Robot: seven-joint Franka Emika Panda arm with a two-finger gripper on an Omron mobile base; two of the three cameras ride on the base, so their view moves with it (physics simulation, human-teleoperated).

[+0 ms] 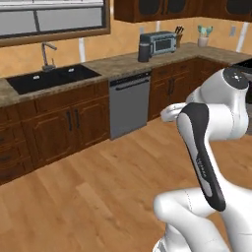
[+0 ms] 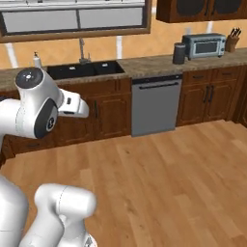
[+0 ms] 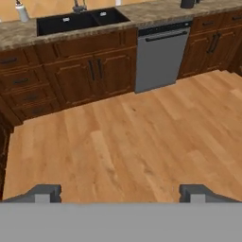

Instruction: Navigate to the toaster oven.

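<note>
The toaster oven [image 1: 162,43] [image 2: 206,46], a grey-blue box with a dark glass door, stands on the far counter to the right of the dishwasher. A small dark jug [image 1: 143,51] [image 2: 179,53] [image 3: 187,4] sits just left of it. My gripper [image 3: 121,193] hangs over the bare wooden floor, well short of the counter. Its fingertips [image 3: 45,192] stand wide apart with nothing between them, so it is open.
A black sink [image 1: 51,78] [image 2: 87,70] [image 3: 80,21] with a faucet is set in the granite counter [image 1: 118,64]. A steel dishwasher [image 1: 130,104] [image 2: 156,105] [image 3: 161,54] stands between brown cabinets. A knife block [image 2: 233,42] and a potted plant [image 1: 204,35] sit right of the oven. Wide wooden floor lies ahead.
</note>
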